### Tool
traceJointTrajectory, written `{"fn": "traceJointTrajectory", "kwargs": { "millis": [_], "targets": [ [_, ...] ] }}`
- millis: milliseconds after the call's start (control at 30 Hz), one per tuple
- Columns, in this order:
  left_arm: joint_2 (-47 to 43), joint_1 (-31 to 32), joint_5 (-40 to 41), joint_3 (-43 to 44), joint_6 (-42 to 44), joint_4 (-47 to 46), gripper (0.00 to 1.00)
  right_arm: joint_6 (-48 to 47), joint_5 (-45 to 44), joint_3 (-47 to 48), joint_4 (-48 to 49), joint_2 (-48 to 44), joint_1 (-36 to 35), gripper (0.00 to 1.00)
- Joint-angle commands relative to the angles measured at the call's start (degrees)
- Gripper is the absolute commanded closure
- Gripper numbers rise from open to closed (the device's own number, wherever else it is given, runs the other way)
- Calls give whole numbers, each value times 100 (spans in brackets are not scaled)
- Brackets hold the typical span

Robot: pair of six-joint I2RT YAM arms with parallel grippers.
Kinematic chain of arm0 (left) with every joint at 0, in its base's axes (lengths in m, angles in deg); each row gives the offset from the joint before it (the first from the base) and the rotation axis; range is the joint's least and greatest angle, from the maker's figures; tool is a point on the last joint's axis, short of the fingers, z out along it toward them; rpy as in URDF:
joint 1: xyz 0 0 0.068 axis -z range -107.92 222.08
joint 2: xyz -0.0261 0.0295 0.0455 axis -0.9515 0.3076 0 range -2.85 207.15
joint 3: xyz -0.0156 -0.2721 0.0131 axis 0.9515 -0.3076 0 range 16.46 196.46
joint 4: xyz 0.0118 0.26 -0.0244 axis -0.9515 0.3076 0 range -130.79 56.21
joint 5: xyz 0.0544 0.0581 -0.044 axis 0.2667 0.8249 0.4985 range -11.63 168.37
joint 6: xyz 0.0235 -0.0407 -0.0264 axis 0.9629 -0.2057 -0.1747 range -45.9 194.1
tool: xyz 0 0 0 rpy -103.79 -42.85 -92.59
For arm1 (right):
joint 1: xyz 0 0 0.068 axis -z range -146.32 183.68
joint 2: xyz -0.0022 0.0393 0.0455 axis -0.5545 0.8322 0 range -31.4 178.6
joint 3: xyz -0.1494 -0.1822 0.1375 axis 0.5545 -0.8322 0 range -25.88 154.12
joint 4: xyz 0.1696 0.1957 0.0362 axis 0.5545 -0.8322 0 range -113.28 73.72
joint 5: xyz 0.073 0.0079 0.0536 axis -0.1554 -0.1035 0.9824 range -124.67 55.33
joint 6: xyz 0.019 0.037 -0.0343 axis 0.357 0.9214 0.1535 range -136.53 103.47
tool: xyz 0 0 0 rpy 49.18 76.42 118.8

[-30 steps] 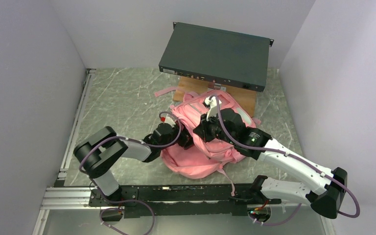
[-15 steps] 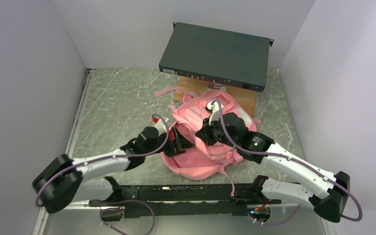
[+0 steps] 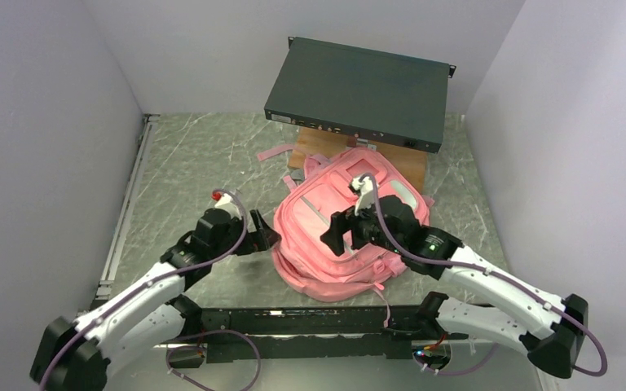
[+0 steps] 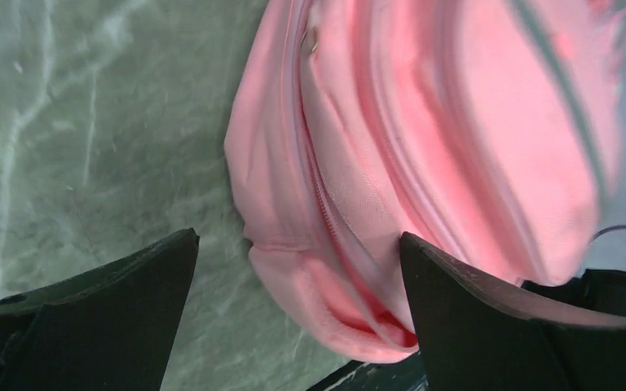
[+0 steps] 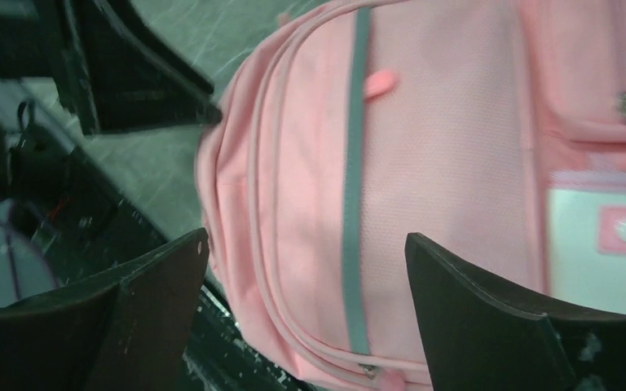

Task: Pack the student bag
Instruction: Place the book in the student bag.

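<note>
1. Left tool [image 3: 267, 238]: low over the table [image 3: 196, 175], fingers [image 4: 130, 285] spread wide, pinching nothing.
2. Student bag [image 3: 310, 220]: just ahead of the left tool and to its right. Rounded bottom corner seen between the spread fingertips in the left wrist view, no clear contact with either finger.
3. Pale zip [image 4: 326, 195] along that bag corner, straight ahead of the left tool; bare green marbled table to its left.
4. Right tool [image 3: 332, 232]: above the bag's front face, pointing toward the left tool, fingers [image 5: 155, 285] also spread apart, holding nothing.
5. Bag directly under the right tool, lying flat with the front side up. Grey stripe [image 5: 357, 163] down the panel between the fingertips; white patch [image 5: 599, 236] with pink trim off to the right finger's side.
6. Both tools near each other, with the bag's left edge between them.
7. Beyond both tools, on the far side of the bag: dark flat box [image 3: 359, 94], tilted, its front edge over a brown wooden block [image 3: 407, 167]. Bag's top end touching or overlapping that block; cannot tell which.
8. Loose pink strap [image 3: 273, 152] on the table, well ahead of the left tool, near the block's left end.
9. Black rail [image 3: 293, 322] behind both tools at the near table edge, bag's bottom close to it.
</note>
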Motion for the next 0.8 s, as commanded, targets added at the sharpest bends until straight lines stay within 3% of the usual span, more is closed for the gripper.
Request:
{"fn": "traceJointTrajectory", "kwargs": {
  "millis": [0, 167, 267, 333, 400, 433, 533, 633, 767],
  "targets": [
    [1043, -174, -1059, -144, 104, -1006, 3, 387, -1503, 191, -506, -541, 24, 5],
    [1846, -177, -1907, -331, -112, -2334, 26, 1488, -3492, -49, -1493, -1021, 306, 1],
    [2050, -171, -2216, -376, -129, -2755, 46, 1968, -3631, -485, -1661, -1482, 775, 1],
    [2150, -185, -2378, -370, -158, -2863, 63, 2188, -3477, -782, -1653, -1770, 1089, 1],
    [2177, -189, -2501, -392, -162, -2965, 93, 2351, -3370, -1011, -1630, -1991, 1358, 2],
    [2140, -194, -2502, -419, -173, -2965, 100, 2369, -3308, -1134, -1541, -2068, 1460, 2],
    [1632, -213, -2201, -668, -279, -2645, 100, 2467, -3001, -1492, -1259, -2154, 1734, 3],
    [372, -214, -1648, -1073, -399, -1940, 100, 2567, -2344, -1909, -642, -2123, 1946, 3],
    [-1624, -215, -738, -1191, -508, -147, 100, 2071, -450, -2438, 1175, -1575, 1964, 8]
  ]
}}
